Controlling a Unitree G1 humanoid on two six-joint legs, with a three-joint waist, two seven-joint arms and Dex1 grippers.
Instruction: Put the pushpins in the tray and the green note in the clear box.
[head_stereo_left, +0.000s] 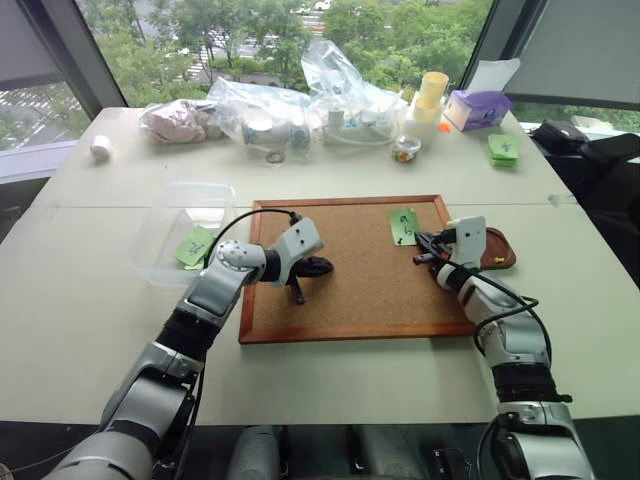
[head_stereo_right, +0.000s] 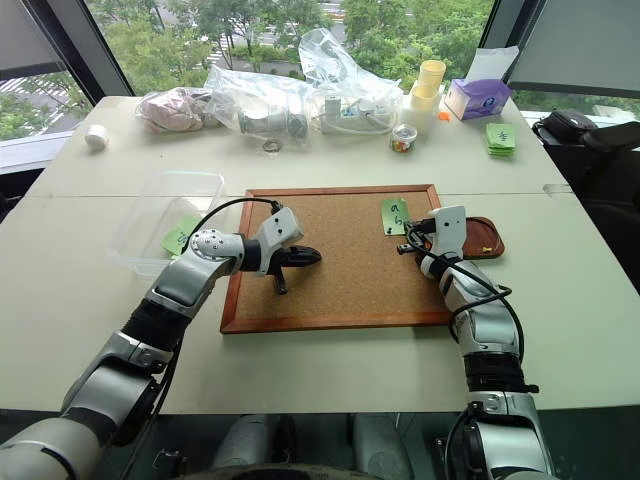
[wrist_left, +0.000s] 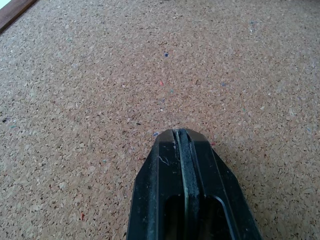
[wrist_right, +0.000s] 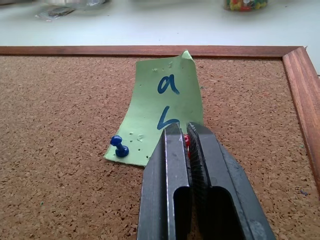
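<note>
1. Gripping a red pushpin (wrist_right: 186, 140), the right gripper (wrist_right: 183, 131) has its jaws pinched narrow on the pin's head at the near edge of the green note (wrist_right: 165, 107).
2. Green note lies on the corkboard (head_stereo_left: 340, 290), directly ahead of the right gripper's tips, far corner curled up, blue handwritten marks on it.
3. Blue pushpin (wrist_right: 119, 146) stuck in the note's near corner, just beside the right gripper on its left.
4. Tray (head_stereo_left: 503, 250) sits just off the corkboard's right edge, right beside the right gripper; one yellow pushpin (head_stereo_left: 497, 261) lies in it.
5. Left gripper (head_stereo_left: 301, 291) pressed fully together, holding nothing, tips pointing down at bare cork near the board's left-middle, well apart from the note.
6. Clear box (head_stereo_left: 165, 215) on the table left of the left gripper, off the board's left edge; another green slip (head_stereo_left: 195, 246) lies inside it.
7. Far beyond both grippers: clear plastic bags (head_stereo_left: 300, 105), a pad of green notes (head_stereo_left: 503, 150), a purple tissue box (head_stereo_left: 478, 108).
</note>
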